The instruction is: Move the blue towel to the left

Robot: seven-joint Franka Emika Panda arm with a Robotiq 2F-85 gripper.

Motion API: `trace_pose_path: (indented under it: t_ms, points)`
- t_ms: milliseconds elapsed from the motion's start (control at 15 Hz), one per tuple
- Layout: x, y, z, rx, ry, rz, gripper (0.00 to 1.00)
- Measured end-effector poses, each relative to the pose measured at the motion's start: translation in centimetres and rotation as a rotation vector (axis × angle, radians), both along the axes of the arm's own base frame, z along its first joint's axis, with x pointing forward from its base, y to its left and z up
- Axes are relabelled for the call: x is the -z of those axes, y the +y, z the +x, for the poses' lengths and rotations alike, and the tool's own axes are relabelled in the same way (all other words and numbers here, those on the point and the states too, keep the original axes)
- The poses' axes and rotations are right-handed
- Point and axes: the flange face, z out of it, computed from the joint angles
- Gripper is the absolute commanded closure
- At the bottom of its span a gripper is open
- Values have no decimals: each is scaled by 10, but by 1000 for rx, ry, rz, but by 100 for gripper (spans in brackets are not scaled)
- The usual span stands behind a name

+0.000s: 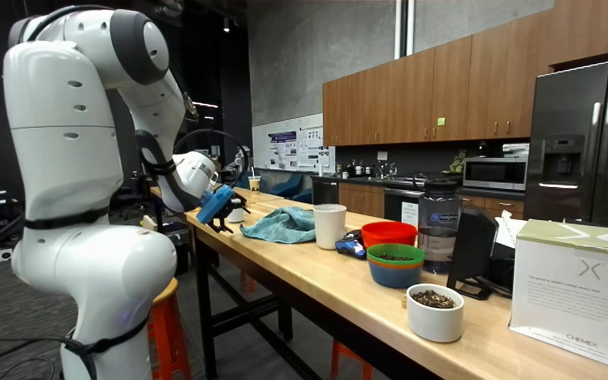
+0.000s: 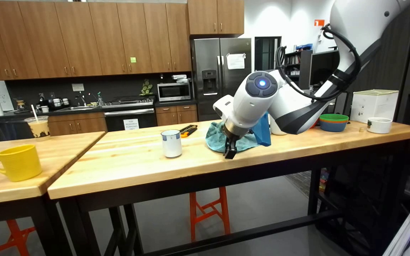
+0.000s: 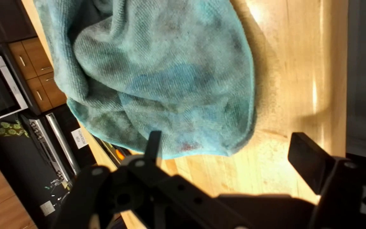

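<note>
Evidently the blue towel (image 3: 170, 73), more teal than blue, lies rumpled on the desk (image 2: 130, 163), between a tall white cup (image 1: 329, 227) and a smaller blue-rimmed mug (image 2: 171, 145); whether it touches the cup is hard to tell. The pincer (image 3: 227, 144) stands wide open by the towel's edge and holds nothing: in the wrist view one finger overlaps the hem, while the other shows against the wood.

The step in hand looks like lining up the grasp. The hem nearest the pincer lies rather flat, so I would move in over the folds that stand up, lower the fingers astride a thick ridge without scraping the wood, then close and lift gently; a pinch at the hem alone might slip. Left, I take it, means towards the blue-rimmed mug, so set the cloth down short of it.

The desk is pale, glossy timber on a black frame (image 2: 262, 176), with nested bowls (image 1: 395, 269) and a water bottle (image 1: 437, 232) past the tall white cup. A second desk (image 2: 68, 151) stands just beside its end, bearing a yellow mug (image 2: 19, 163). Behind are wooden cupboards (image 2: 101, 42), a microwave (image 2: 174, 92) and a steel fridge (image 2: 226, 83); orange stools (image 2: 193, 209) show below.
</note>
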Motion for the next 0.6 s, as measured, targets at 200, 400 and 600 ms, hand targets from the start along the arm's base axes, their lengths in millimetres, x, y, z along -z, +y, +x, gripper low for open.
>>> trace_pose_path:
  t_ms: [200, 400, 600]
  points:
    - [16, -2, 1, 23, -89, -29, 0]
    - [23, -1, 1, 38, -148, -42, 0]
    - [24, 1, 2, 38, -151, -48, 10]
